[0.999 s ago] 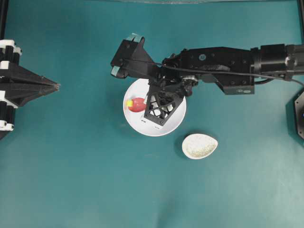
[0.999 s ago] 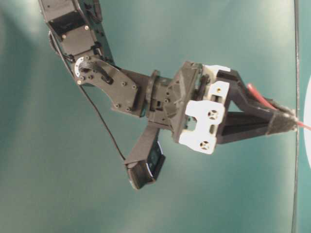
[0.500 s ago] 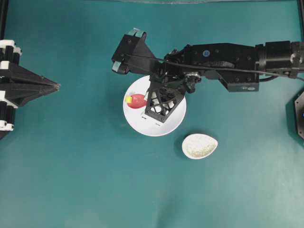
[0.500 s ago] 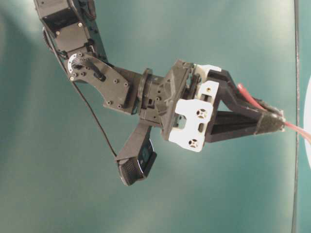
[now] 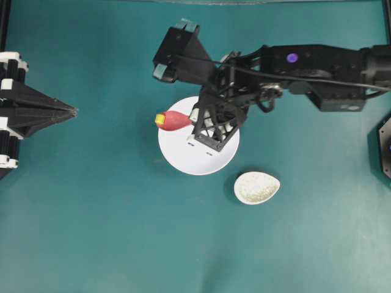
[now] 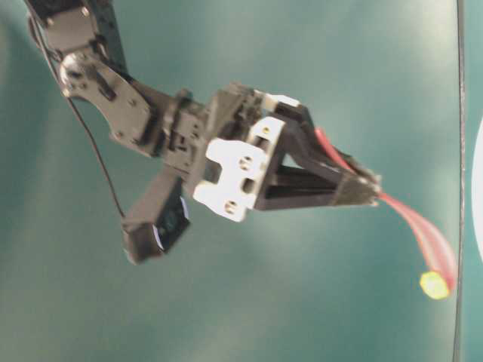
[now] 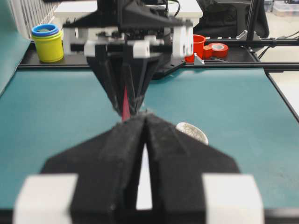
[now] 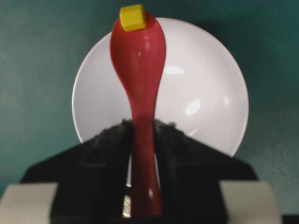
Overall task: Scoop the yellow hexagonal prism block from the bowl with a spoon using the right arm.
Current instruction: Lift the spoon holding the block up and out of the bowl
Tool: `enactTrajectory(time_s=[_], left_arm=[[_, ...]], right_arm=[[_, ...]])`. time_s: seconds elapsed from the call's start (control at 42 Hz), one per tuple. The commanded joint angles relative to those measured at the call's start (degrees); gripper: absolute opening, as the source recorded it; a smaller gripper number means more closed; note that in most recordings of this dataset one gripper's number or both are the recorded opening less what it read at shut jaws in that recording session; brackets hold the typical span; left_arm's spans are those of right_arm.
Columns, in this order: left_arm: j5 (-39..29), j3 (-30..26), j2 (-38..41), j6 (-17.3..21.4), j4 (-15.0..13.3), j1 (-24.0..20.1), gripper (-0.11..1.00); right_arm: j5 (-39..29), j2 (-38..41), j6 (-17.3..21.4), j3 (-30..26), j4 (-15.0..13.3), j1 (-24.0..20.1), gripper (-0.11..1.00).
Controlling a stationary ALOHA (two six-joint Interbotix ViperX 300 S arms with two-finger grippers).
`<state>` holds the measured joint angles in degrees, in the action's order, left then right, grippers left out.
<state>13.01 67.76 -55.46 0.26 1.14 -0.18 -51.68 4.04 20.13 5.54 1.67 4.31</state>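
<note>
I see the right gripper [image 8: 142,128] closed on the handle of the spoon [image 8: 138,70], with the two black fingers pressing it from both sides. The long axis of the spoon runs straight out from the jaws, so the scoop is the far end, and the block [image 8: 131,17] sits exactly there, on the far tip of the scoop, away from the gripper. In the overhead view the spoon [image 5: 176,120] points to the left edge of the table, and the block [image 5: 160,119] lies at the left rim of the bowl [image 5: 183,155], or a little outside it. From the side view I judge the scoop is lifted and not resting in the bowl, but I cannot be sure. The block is very small, bright yellow, with flat faces, and much smaller than the scoop. It lies near the lip, so I think a tilt forward can let it slide off; the spoon should stay level. The left gripper [image 5: 72,111] is well apart, at the left edge, with its fingers together and holding nothing. The right arm is clearly the nearer one.
</note>
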Motion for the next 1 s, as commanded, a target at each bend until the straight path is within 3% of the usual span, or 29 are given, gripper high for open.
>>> enactTrajectory(time_s=[0.0, 0.19, 0.5, 0.666, 0.975], left_arm=[[0.18, -0.97, 0.26, 0.0, 0.18, 0.0, 0.0], [0.18, -0.97, 0.26, -0.09, 0.18, 0.0, 0.0], [0.18, -0.97, 0.35, -0.09, 0.18, 0.0, 0.0], [0.18, -0.97, 0.26, -0.09, 0.09, 0.0, 0.0], [0.18, -0.97, 0.26, -0.09, 0.09, 0.0, 0.0]], right_arm=[[1.67, -4.31, -0.09, 0.88, -0.88, -0.09, 0.21], [11.87, -11.78, 0.0, 7.65, -3.6, -1.05, 0.21], [26.98, -27.25, 0.97, 21.45, -3.78, -1.41, 0.21], [28.74, -30.94, 1.05, 23.73, -3.78, -1.49, 0.21], [27.6, -30.06, 1.05, 23.38, -3.69, -1.41, 0.21]])
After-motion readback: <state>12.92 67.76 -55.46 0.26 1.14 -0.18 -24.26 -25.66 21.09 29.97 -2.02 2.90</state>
